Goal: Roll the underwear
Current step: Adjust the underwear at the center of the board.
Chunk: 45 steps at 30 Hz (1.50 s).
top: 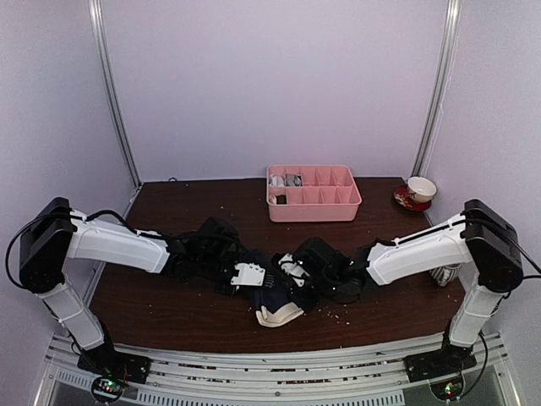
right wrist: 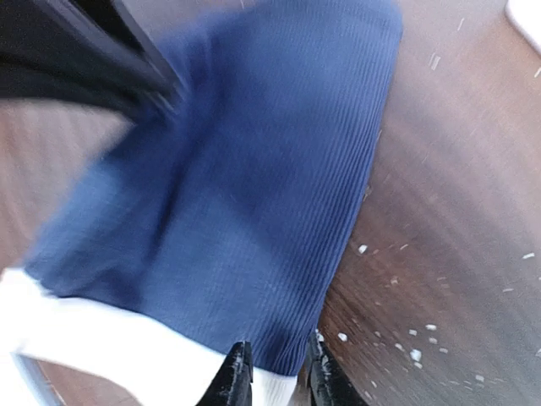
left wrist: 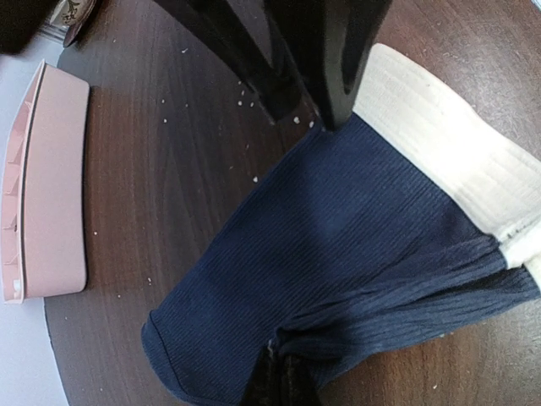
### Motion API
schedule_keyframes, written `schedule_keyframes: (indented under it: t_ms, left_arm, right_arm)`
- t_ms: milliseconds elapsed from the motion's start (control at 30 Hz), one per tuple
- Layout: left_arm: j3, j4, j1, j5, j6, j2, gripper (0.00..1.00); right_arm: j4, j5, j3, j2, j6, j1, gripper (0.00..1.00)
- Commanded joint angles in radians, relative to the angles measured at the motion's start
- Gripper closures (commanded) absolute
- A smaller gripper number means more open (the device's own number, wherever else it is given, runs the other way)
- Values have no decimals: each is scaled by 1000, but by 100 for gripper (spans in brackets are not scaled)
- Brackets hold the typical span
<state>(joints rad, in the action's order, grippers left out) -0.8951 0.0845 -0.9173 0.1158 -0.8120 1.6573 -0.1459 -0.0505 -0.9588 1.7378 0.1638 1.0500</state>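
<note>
The navy underwear (left wrist: 338, 237) with its cream-white waistband (left wrist: 448, 144) lies on the dark wooden table (top: 177, 304), between the two arms. In the top view it is mostly hidden under the grippers, and only the waistband (top: 279, 315) pokes out toward the front. My left gripper (left wrist: 287, 385) is shut on a bunched fold at the leg end (top: 264, 283). My right gripper (right wrist: 281, 381) is open at the corner where the navy cloth (right wrist: 245, 194) meets the waistband, its fingers apart and not yet holding the cloth. Its dark fingers (left wrist: 330, 76) reach in at the top of the left wrist view.
A pink compartment tray (top: 314, 205) stands at the back centre, with a small grey and white bundle (top: 287, 180) in a back-left cell. A cup on a red saucer (top: 420, 190) sits at the back right. A mug (top: 444, 274) is beside the right arm. White crumbs (right wrist: 423, 338) dot the wood.
</note>
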Motion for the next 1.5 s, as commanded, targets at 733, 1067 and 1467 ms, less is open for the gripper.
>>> schedule_keyframes:
  t_ms: [733, 1067, 1467]
  left_arm:
    - [-42, 30, 6, 10, 25, 13, 100]
    - [-74, 48, 6, -17, 57, 47, 100]
    - [-122, 85, 20, 19, 57, 81, 100]
  right_arm:
    - [-94, 146, 5, 58, 20, 44, 90]
    - [-76, 195, -40, -14, -172, -21, 80]
    - [345, 239, 466, -552, -366, 181, 28]
